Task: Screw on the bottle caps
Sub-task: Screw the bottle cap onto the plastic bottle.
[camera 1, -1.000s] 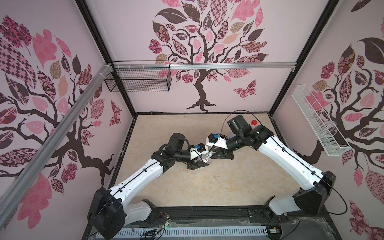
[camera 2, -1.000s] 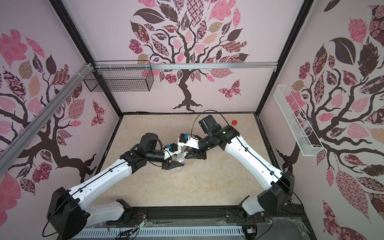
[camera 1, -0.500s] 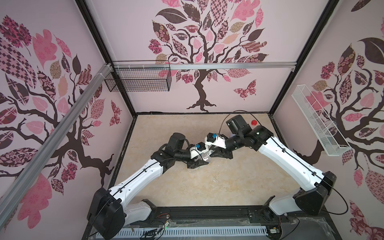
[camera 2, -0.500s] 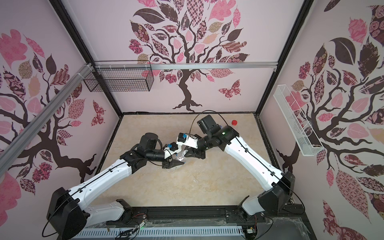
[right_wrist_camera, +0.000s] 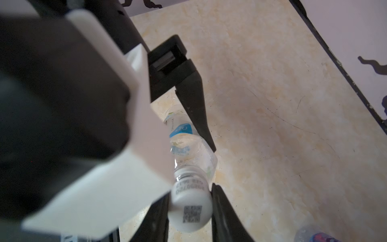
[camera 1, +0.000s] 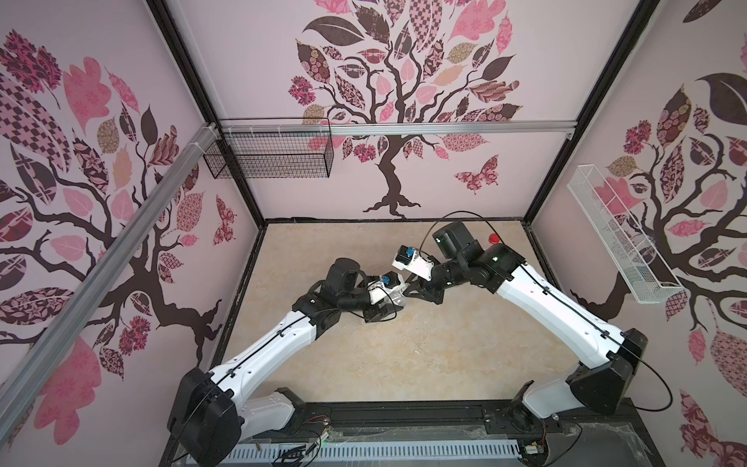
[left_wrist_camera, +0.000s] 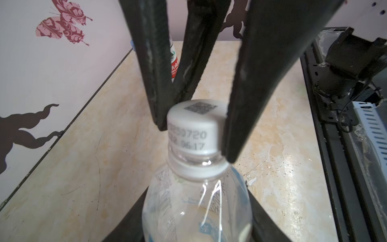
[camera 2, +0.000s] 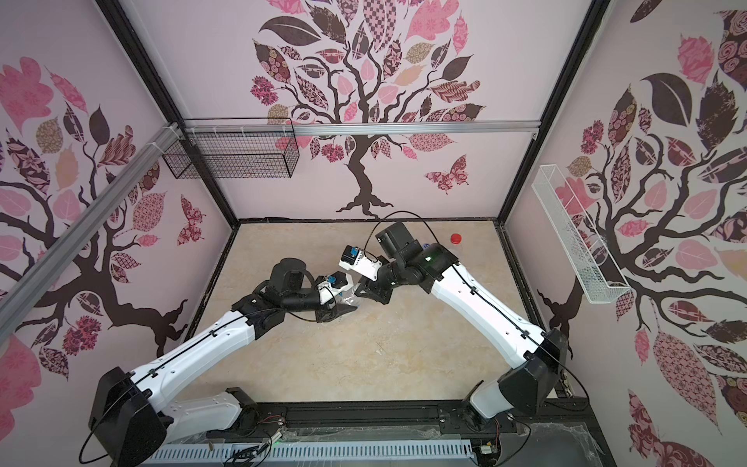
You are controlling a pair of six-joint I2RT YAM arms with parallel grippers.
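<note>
Top views are both showing the beige marbled tabletop (camera 1: pixel 404 364) with the two white-and-black arms (camera 1: pixel 275 343) meeting near its middle, while a red-capped, red-labelled clear bottle (camera 2: pixel 456 239) is standing well apart near the far right corner. Between the arms, the left gripper (camera 1: pixel 391 307) is clasping the body of a clear plastic bottle (left_wrist_camera: pixel 196 205), its fingers partly spread around it. The right gripper (left_wrist_camera: pixel 195 142) is pinching that bottle's white round screw cap (right_wrist_camera: pixel 189 213), which is sitting on the neck, with both fingers pressing its sides.
</note>
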